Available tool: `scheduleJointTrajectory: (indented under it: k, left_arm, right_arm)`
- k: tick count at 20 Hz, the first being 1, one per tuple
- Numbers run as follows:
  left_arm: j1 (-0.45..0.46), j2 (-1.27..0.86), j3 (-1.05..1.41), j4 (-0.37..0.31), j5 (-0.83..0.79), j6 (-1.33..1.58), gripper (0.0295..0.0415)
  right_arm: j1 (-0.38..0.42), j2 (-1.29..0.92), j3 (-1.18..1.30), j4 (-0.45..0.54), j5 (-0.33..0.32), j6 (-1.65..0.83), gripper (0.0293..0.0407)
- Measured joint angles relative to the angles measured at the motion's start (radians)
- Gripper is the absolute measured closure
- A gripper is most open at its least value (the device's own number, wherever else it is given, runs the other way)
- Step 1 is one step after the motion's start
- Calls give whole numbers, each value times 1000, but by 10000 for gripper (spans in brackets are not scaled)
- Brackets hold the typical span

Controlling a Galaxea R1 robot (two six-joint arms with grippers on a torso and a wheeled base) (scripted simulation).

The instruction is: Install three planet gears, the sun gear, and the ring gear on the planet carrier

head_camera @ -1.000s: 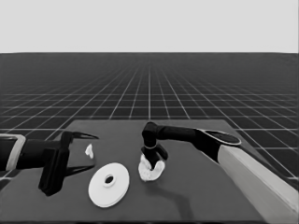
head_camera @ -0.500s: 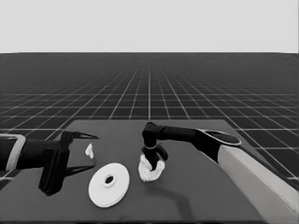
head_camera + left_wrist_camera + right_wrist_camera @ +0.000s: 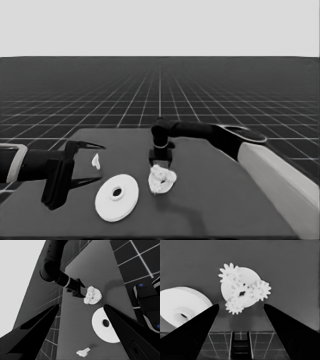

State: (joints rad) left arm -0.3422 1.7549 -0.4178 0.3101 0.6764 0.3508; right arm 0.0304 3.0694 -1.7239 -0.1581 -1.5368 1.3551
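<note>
The smaller round part [image 3: 170, 176] lies mid-table with toothed gears on it. In the right wrist view three gears [image 3: 229, 275] [image 3: 261, 290] [image 3: 234, 305] sit around a central gear [image 3: 241, 293] on that part [image 3: 248, 276]. My right gripper [image 3: 161, 161] hangs just above and behind it, open with nothing between its fingers [image 3: 240, 305]. The larger round part [image 3: 107, 202] lies flat to the left of the stack, apart from it [image 3: 175, 302] [image 3: 100, 327]. My left gripper [image 3: 102, 163] waits open at the table's left end [image 3: 81, 305].
A thin white piece [image 3: 95, 160] lies on the table between the waiting left fingers, not held [image 3: 83, 352]. Dark machinery with blue lights [image 3: 147, 305] shows past the table's edge. The right arm's pale part [image 3: 280, 180] fills the lower right.
</note>
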Motion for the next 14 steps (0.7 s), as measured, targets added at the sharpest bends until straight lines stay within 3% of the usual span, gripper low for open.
scheduleJointTrajectory:
  k: [1,2,3,5,10,11,12,13,14]
  left_arm:
    - [0,0,0,0,0,0,326]
    - [0,0,0,0,0,0,326]
    - [0,0,0,0,0,0,326]
    - [0,0,0,0,0,0,326]
    - [0,0,0,0,0,0,326]
    - [163,180,51,485,443,-486,322]
    - [244,440,-6,492,929,-986,311]
    - [260,589,-164,243,982,-1415,306]
    - [270,630,-310,71,961,-1606,313]
  right_arm:
    - [-124,-276,458,-219,147,-411,296]
    - [-243,-699,819,-351,233,-669,305]
    - [-308,-964,1030,-428,283,-822,311]
    - [-361,-1196,1232,-501,331,-964,315]
    - [-384,-1303,1330,-537,355,-1034,315]
    - [-384,-1306,1333,-538,356,-1036,315]
    - [-385,-1308,1335,-539,356,-1037,315]
    - [-385,-1309,1336,-539,356,-1038,315]
    - [-385,-1309,1336,-539,357,-1039,315]
